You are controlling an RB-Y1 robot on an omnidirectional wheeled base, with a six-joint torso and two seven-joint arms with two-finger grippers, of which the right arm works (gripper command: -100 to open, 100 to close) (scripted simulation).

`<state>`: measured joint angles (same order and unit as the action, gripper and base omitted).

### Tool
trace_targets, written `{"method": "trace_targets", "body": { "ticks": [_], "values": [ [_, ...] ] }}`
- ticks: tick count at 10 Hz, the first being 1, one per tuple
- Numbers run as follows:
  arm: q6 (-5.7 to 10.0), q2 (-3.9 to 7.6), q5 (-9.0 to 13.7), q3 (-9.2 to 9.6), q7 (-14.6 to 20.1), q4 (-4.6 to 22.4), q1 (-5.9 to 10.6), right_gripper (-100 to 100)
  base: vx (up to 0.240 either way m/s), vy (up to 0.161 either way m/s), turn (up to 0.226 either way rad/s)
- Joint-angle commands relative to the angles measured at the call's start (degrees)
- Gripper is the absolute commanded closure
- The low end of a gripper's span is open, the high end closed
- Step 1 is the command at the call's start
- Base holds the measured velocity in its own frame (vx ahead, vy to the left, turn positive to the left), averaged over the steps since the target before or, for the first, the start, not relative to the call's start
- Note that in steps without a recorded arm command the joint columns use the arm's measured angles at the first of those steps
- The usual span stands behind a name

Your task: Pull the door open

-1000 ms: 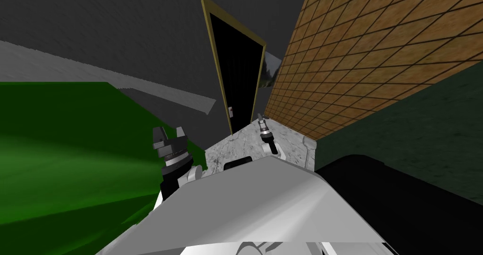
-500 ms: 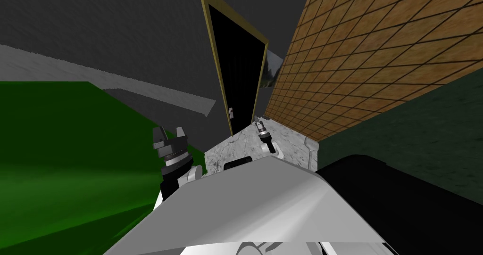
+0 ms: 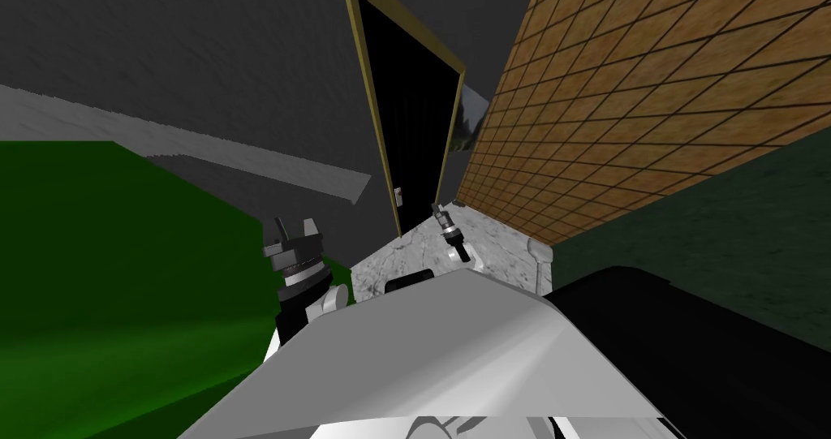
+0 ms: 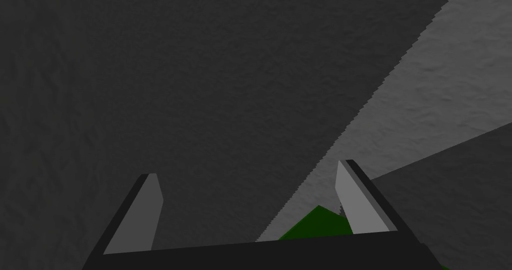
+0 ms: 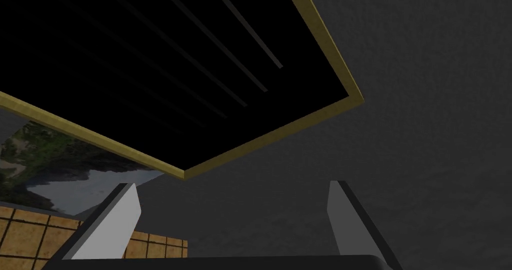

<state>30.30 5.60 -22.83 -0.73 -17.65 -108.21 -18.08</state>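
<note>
The right gripper (image 3: 439, 209) is spread wide and holds nothing. Its two thin grey blade fingers (image 5: 125, 217) point past a corner of the black slatted door in its dull gold frame (image 5: 150, 57). Closing here would probably catch only air, or the blades could scrape the panel, because the small pale grey door handle (image 3: 398, 192) lies to the gripper's left, near but apart. The left gripper (image 3: 294, 228), open and empty, hangs beside a flat green surface (image 3: 122, 280).
</note>
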Motion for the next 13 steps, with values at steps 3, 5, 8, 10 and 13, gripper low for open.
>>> {"method": "trace_targets", "body": {
  "ticks": [3,5,8,10,13],
  "values": [
    [0.63,0.90,-4.35,0.02,-1.68,4.71,2.37,-100,0.122,0.039,-0.020],
    [0.93,1.23,-6.25,0.07,-2.42,6.67,3.27,-100,0.116,0.025,-0.012],
    [1.38,1.68,-9.11,0.14,-3.53,9.60,4.61,-100,0.092,0.026,-0.015],
    [1.67,1.96,-10.99,0.19,-4.27,11.53,5.50,-100,0.093,0.024,-0.015],
    [2.11,2.34,-13.77,0.26,-5.35,14.37,6.80,-100,0.100,0.035,-0.014]
  ]
}}
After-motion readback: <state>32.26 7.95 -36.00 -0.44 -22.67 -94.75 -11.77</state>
